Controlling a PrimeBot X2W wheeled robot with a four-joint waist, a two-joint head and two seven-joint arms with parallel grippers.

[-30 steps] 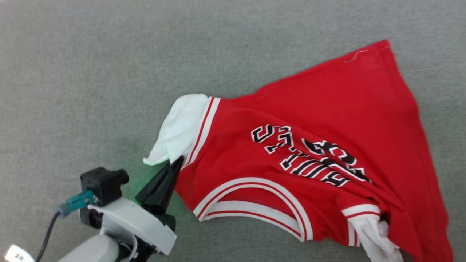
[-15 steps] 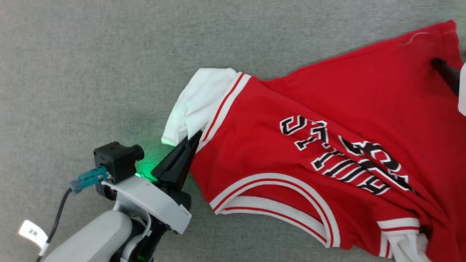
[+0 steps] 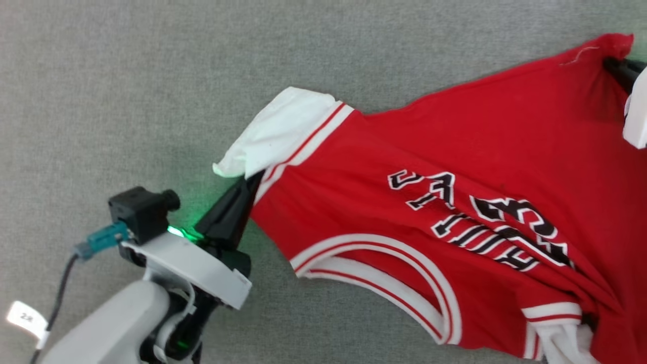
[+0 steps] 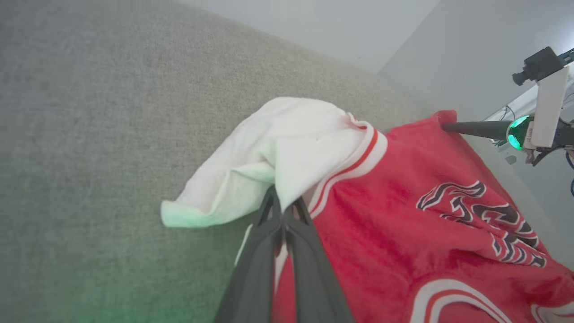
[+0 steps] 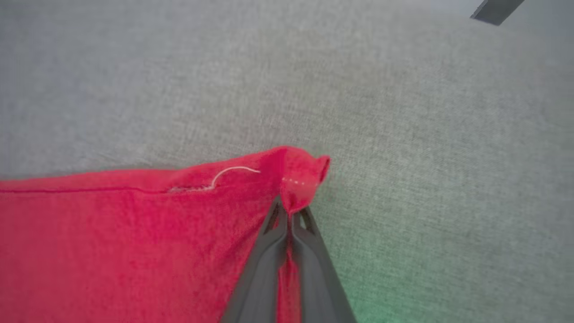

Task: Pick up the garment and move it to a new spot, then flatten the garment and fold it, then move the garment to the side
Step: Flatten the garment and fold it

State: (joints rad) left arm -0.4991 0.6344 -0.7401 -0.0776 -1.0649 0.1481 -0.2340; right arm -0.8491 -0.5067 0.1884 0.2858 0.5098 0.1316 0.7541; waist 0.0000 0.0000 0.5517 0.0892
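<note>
Head view: the left gripper (image 3: pixel 251 181), near left, has its 2 fingers pressed together on the garment (image 3: pixel 429 151), at the seam where a white sleeve meets the striped trim. The garment stretches across the grey surface (image 3: pixel 126 76). Its chest lettering is creased and partly hard to read, and its near right sleeve is cut off by the bottom edge. Far right, the right gripper (image 3: pixel 615 68), mostly cut off, pinches the red hem corner, fingers closed.
</note>
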